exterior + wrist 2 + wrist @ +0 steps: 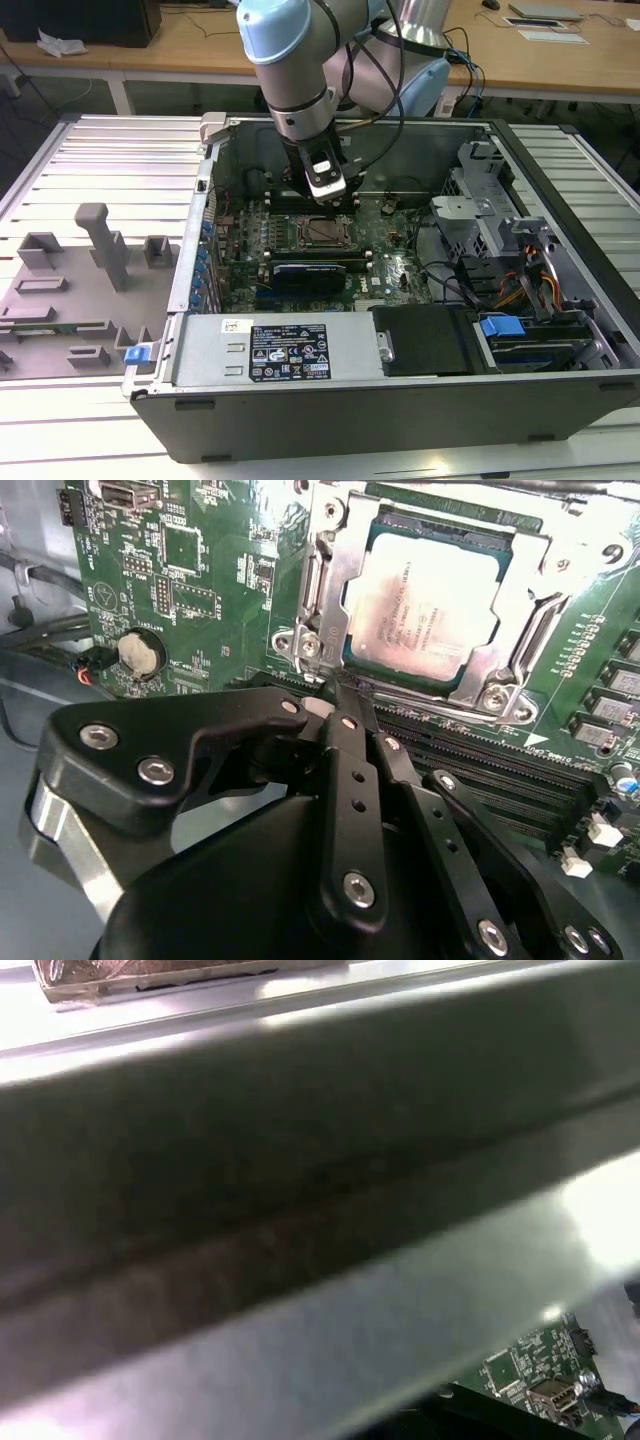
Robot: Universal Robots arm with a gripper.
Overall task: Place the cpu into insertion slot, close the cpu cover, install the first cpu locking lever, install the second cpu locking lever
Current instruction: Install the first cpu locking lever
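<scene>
Silvery-beige cpu (430, 605) is seated in the socket, with the cpu cover (345, 568) folded flat around it.
In the second wrist view the cover's metal frame is seen lying over the chip's edges, set on the green motherboard (200, 570). The gripper (337, 700) is held right at the socket's edge; its black fingers (350, 755) are drawn together at the tips and nothing is seen gripped between them. Contact with the socket cannot be told. A round coin battery (140, 652) is mounted near the gripper, well apart from the socket. In the exterior view the arm (295, 70) is reached down into the open computer case (400, 410), directly over the socket. A long black card (310, 272) is seated just beside the socket. A grey fixture tray (60, 300) is laid to the exterior view's left of the case.
</scene>
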